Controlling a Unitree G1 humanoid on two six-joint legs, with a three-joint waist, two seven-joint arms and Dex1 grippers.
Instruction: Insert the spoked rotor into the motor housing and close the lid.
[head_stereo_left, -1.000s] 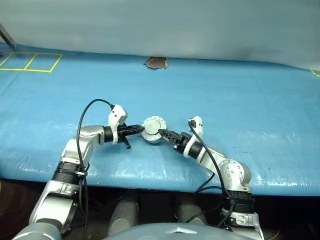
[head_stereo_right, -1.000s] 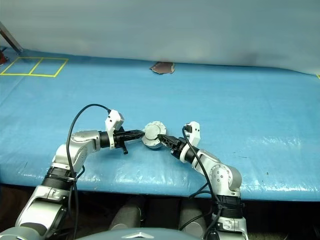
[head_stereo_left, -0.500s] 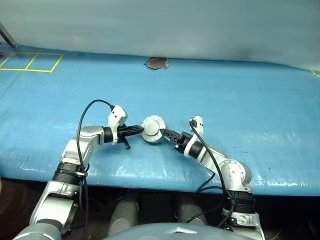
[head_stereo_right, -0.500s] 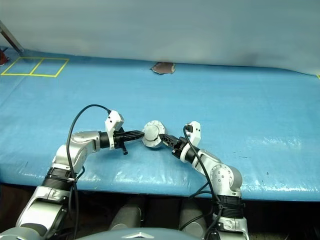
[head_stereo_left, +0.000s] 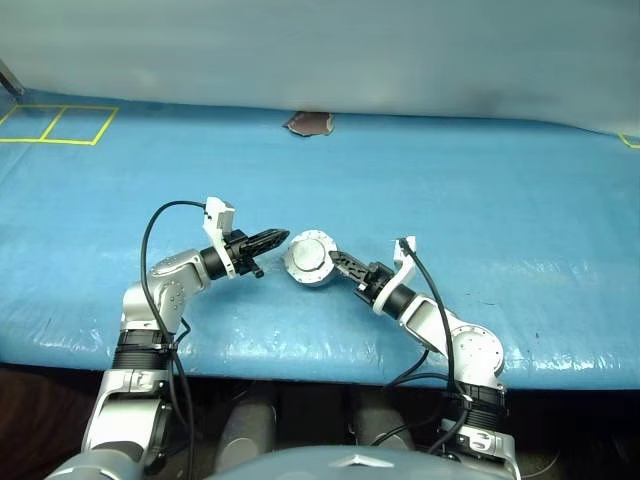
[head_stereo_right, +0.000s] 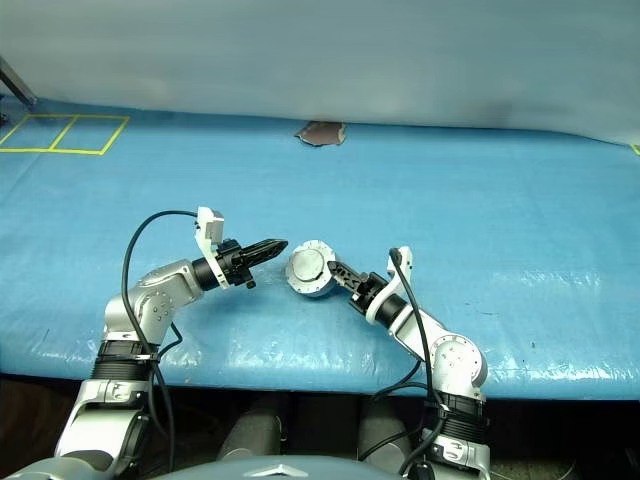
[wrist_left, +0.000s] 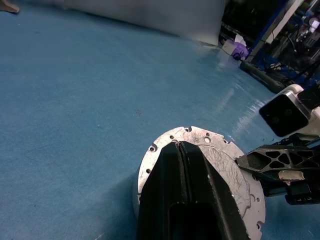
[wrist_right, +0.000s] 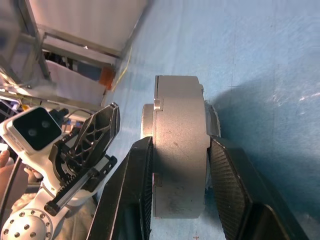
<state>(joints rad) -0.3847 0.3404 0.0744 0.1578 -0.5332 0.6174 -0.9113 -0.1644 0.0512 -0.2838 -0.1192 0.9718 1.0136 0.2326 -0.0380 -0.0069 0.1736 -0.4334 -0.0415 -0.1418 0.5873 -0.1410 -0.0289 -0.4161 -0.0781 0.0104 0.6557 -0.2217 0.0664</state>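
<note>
Right jaws (head_stereo_right: 335, 272) clamped across housing (head_stereo_right: 309, 269), lifted off blue tabletop (head_stereo_right: 500, 200), flat face tilted up toward left gripper (head_stereo_right: 272, 246); left jaws pressed together, empty, just beside housing rim.

No lettering, label, brand mark or number can be read on any surface here. The only signs are a pair of adjoining rectangles marked in yellow tape lines (head_stereo_left: 58, 124) at the far left corner of the blue plastic-covered table (head_stereo_left: 480, 190), and more yellow tape at its far right edge; they carry no writing.
</note>
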